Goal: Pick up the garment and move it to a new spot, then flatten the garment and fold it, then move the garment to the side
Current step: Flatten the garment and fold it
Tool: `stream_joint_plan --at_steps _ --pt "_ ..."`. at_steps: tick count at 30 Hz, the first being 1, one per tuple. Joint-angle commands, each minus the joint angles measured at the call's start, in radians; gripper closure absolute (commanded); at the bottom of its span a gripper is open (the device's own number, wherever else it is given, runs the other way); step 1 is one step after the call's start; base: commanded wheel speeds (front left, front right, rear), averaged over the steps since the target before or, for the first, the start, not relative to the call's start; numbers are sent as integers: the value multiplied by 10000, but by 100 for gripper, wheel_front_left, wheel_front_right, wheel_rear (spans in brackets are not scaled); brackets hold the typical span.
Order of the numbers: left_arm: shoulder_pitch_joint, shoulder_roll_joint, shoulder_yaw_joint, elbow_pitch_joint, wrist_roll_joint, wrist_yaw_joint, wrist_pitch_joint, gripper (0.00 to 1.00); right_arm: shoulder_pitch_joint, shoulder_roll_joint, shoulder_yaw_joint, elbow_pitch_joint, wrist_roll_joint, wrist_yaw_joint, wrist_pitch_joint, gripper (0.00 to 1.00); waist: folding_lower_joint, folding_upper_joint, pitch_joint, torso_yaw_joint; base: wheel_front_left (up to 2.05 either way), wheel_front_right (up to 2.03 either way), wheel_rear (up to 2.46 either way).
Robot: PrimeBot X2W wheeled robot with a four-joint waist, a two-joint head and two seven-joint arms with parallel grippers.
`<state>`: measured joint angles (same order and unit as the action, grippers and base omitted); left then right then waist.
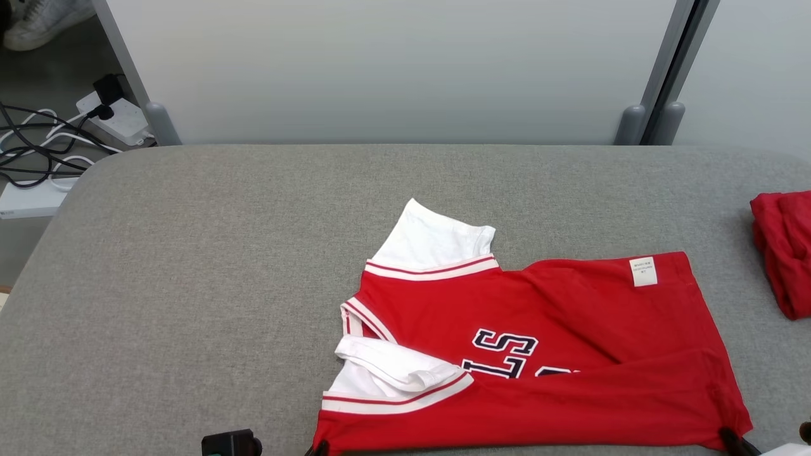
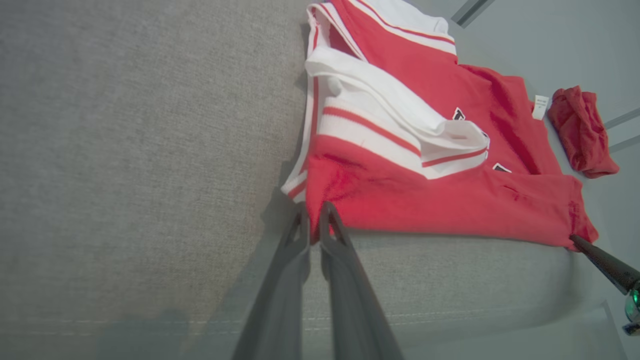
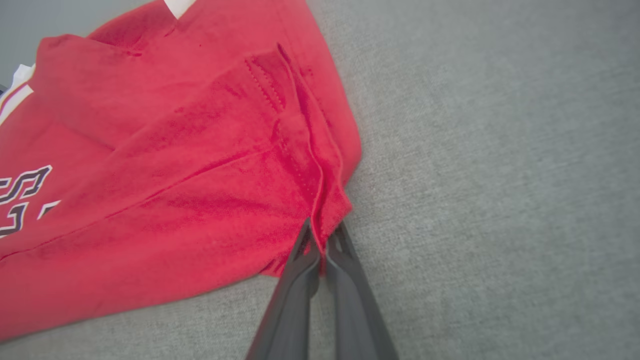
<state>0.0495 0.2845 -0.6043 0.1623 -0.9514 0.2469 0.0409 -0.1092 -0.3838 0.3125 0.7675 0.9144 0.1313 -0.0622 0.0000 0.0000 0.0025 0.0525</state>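
Bright even light, faint soft shadows; wrist views warped, fingers [image 2: 281, 300] blurred.

We cannot read the small print on the white label [image 1: 643, 272]. A red fold of the garment [image 1: 570, 304] covers the lower part of its dark lettering [image 1: 504, 345]. At 3 o'clock the picture's edge cuts off a second red cloth [image 1: 785, 247]. At 7 and 5 o'clock the bottom edge leaves us just the tips of the left end effector [image 1: 319, 448] and right end effector [image 1: 730, 437].
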Motion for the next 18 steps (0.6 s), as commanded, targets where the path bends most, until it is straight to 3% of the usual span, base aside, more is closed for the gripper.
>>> stream_joint_plan --at_steps 1,4,5,6,7,8,13,18 --pt "-200 237 352 -331 -65 114 -40 100 186 -380 87 -141 43 -6 58 100 0 0 -25 2 0 0 0" --pt "-56 313 326 -538 -75 273 79 100 325 -354 -91 -243 -25 -6 196 100 0 0 -80 1 0 0 0" --pt "-41 331 320 -564 -65 326 109 100 345 -327 -171 -235 -65 -6 222 77 0 0 -97 2 0 0 0" --pt "-34 346 308 -577 -54 382 150 72 355 -296 -261 -196 -121 -6 251 20 0 0 -112 1 0 0 0" --pt "-31 358 304 -582 -39 445 179 26 357 -258 -333 -168 -190 -6 281 0 0 0 -127 -2 0 0 0" --pt "-39 377 308 -583 3 526 176 0 345 -226 -428 -142 -279 -6 255 0 0 0 -141 -8 0 0 0" --pt "-85 574 498 -698 221 901 3 0 205 -195 -985 -127 -903 -6 -199 0 0 0 -184 -55 0 0 0" --pt "-279 735 1093 -953 549 1212 -906 0 -73 -115 -1573 -505 -1885 -6 -1196 0 0 0 -224 -143 0 0 0"
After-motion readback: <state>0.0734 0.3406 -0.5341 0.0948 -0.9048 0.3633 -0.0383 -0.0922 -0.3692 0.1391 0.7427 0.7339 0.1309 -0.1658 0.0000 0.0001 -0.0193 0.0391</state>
